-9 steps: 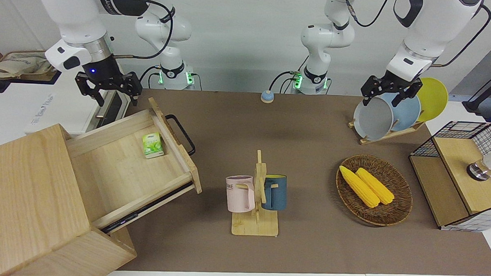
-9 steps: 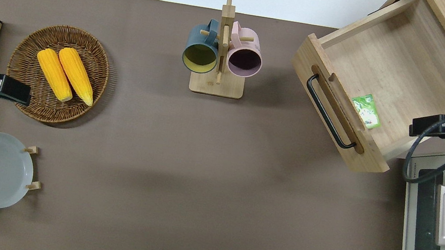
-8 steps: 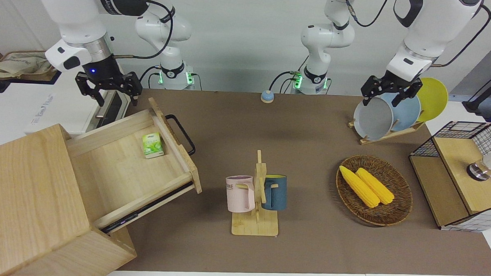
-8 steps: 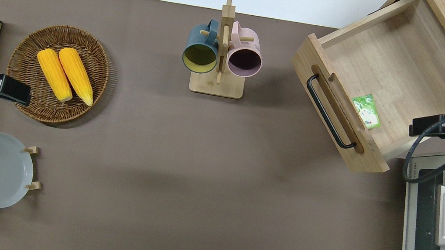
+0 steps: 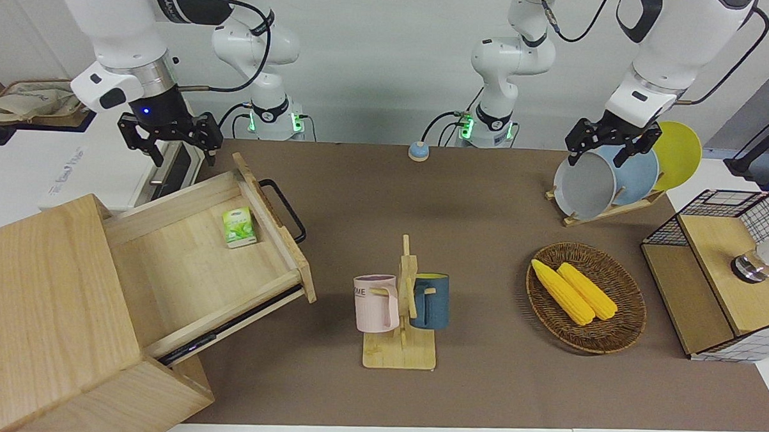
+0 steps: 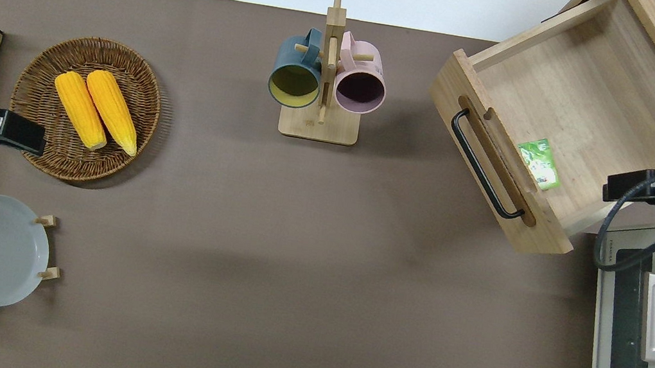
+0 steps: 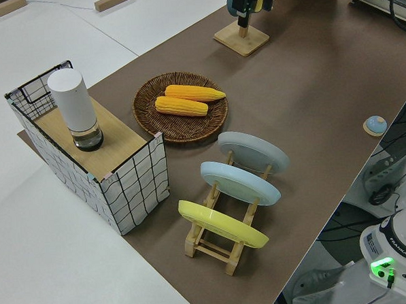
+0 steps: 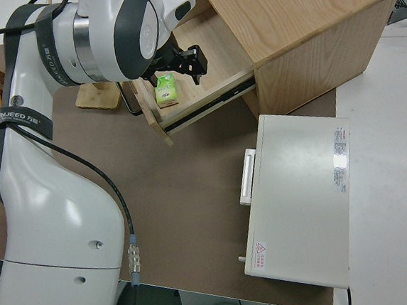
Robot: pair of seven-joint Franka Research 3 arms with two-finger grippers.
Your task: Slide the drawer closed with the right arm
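Note:
The pale-wood drawer [image 5: 191, 267] stands pulled far out of the big cabinet [image 5: 43, 293] at the right arm's end of the table. Its black bar handle [image 5: 283, 210] faces the table's middle. A small green box [image 5: 239, 227] lies inside, against the front panel. My right gripper [image 5: 182, 150], blue light at its wrist, is open and empty. In the overhead view it [image 6: 628, 189] hangs over the drawer's [image 6: 592, 107] side wall nearest the robots, apart from the handle [image 6: 486, 163]. The left arm is parked, its gripper [image 5: 597, 156] open.
A white toaster oven [image 6: 649, 336] stands just robot-side of the drawer. A mug rack [image 5: 402, 306] with two mugs stands mid-table. A basket of corn [image 5: 586, 296], a plate rack [image 5: 609, 179] and a wire-mesh box [image 5: 721, 272] are at the left arm's end.

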